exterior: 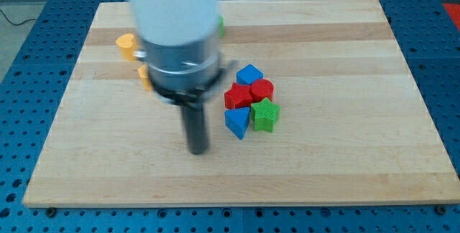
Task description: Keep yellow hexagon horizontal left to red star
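Note:
My tip [198, 151] rests on the wooden board [345, 161], to the left of and slightly below a tight cluster of blocks. The cluster holds a red star [236, 96], a second red block [263, 88], a blue block [249, 74] at its top, a blue block [236, 122] at its bottom and a green star [265, 115]. A yellow block [126, 44] lies at the upper left. A second yellow block [144, 76] below it is mostly hidden behind the arm. I cannot tell which of the two is the hexagon.
The arm's white and grey body [176, 24] covers the upper middle of the board. A sliver of a green block [221, 25] shows at its right edge. Blue perforated table surrounds the board.

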Controlling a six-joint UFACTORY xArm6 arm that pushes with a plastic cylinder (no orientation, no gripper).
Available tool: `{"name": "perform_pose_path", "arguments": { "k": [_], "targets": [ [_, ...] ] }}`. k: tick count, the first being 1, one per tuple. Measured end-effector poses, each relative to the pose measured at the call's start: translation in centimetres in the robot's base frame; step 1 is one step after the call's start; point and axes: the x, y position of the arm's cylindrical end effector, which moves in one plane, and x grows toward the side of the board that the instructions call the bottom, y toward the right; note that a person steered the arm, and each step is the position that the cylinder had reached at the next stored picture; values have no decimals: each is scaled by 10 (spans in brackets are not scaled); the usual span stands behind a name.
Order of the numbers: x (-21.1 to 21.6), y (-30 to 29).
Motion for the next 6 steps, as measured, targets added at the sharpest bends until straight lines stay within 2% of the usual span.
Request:
{"name": "perform_pose_path", "arguments": {
  "k": [1, 2, 3, 4, 5, 6],
  "targets": [
    [-62, -78],
    [-124, -121],
    [-156, -119],
    [-138, -82],
    [-85, -44],
    [-60, -23]
  ]
}}
